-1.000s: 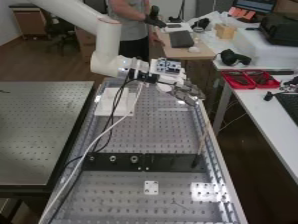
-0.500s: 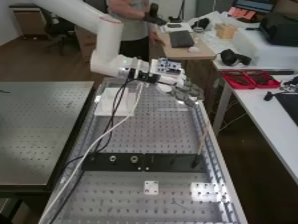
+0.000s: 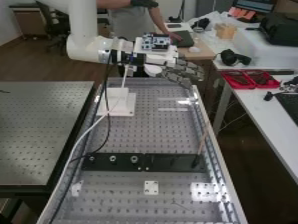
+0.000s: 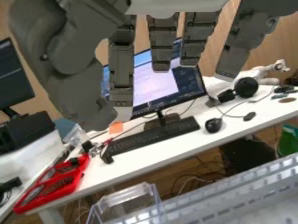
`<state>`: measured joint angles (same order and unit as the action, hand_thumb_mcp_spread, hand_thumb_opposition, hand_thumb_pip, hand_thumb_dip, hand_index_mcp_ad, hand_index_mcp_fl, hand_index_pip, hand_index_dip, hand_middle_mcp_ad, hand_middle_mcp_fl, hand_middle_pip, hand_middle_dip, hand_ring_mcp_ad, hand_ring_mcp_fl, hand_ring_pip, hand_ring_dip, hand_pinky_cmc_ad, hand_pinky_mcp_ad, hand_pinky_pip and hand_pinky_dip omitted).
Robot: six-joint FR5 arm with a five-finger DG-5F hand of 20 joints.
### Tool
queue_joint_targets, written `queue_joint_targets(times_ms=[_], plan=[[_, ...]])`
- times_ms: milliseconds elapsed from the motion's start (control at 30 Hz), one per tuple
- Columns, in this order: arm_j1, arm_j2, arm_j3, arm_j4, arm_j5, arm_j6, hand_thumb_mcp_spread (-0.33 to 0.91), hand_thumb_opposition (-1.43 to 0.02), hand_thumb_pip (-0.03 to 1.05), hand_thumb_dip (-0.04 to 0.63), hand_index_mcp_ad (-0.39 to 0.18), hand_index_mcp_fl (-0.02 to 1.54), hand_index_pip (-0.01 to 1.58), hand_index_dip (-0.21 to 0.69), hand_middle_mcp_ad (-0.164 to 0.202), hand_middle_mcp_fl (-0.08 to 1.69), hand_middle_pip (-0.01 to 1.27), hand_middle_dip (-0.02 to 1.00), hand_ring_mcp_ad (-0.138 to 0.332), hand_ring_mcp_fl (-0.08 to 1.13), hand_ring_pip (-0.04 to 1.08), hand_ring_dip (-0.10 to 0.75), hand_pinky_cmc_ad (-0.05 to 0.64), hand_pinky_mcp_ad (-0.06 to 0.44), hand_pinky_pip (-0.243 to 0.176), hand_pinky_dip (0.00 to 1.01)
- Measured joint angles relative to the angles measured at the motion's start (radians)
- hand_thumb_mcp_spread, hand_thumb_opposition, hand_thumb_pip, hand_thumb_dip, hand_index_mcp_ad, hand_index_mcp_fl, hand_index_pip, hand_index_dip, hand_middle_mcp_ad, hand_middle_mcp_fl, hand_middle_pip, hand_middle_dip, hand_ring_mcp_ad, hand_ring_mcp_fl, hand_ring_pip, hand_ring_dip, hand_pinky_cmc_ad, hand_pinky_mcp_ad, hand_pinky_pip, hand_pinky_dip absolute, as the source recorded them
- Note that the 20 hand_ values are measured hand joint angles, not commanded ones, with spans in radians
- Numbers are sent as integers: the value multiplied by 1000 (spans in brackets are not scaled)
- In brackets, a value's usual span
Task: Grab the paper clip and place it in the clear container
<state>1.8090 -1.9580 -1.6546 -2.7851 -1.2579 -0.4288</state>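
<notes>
Since half a second ago, the white arm [image 3: 83,30] has shifted leftward and the hand [image 3: 178,71] has moved up in the high view, showing more of the far end of the perforated table [image 3: 143,132]. From the left, a separate perforated metal surface [image 3: 43,130] runs alongside. Next comes a black strip [image 3: 174,161] lying crosswise, with round metal fittings in its left part, and beyond it stands a white block [image 3: 120,106]. A white square plate [image 3: 151,187] lies nearer than the strip. Just right of the plate is a thin dark mark [image 3: 179,204], slanting down to the right; whether it is the paper clip, I cannot tell. The hand is at the far right end, its fingers pointing right and slightly downward; in the wrist view they are straight and apart, nothing between them and the thumb. Past the fingertips there, a clear container [image 4: 126,196] shows its see-through walls by the table's edge, though its long axis is hard to tell. Farther right, a slim rod [image 3: 203,141] leans up from the strip's end, and red trays [image 3: 247,79] sit on a white desk [image 3: 266,112]
</notes>
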Motion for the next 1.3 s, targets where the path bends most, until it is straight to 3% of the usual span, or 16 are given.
queue_joint_targets(times_ms=[233, 467, 600, 800, 1300], plan=[[-63, 135, -66, -17, -3, -11, 332, -822, 735, 380, -138, 176, 1110, 93, 66, 70, 127, 202, 96, 0, 166, 103, 312, 260, -91, 599], [-143, 258, -104, -62, -12, -54, 332, -820, 733, 379, -138, 251, 871, 86, 70, 70, 127, 202, 99, -3, 152, 103, 333, 262, -91, 602], [-164, 273, -97, -91, -40, -83, 332, -820, 733, 379, -136, 288, 684, 87, 70, 73, 127, 204, 99, 0, 152, 103, 328, 262, -91, 602], [-182, 286, -92, -103, -69, -117, 333, -820, 733, 379, -136, 323, 578, 87, 70, 73, 127, 204, 99, 0, 136, 103, 351, 265, -91, 602], [-216, 289, -86, -121, -116, -136, 333, -820, 733, 363, -136, 328, 483, 89, 70, 96, 127, 202, 99, 0, 113, 103, 367, 265, -96, 602]])
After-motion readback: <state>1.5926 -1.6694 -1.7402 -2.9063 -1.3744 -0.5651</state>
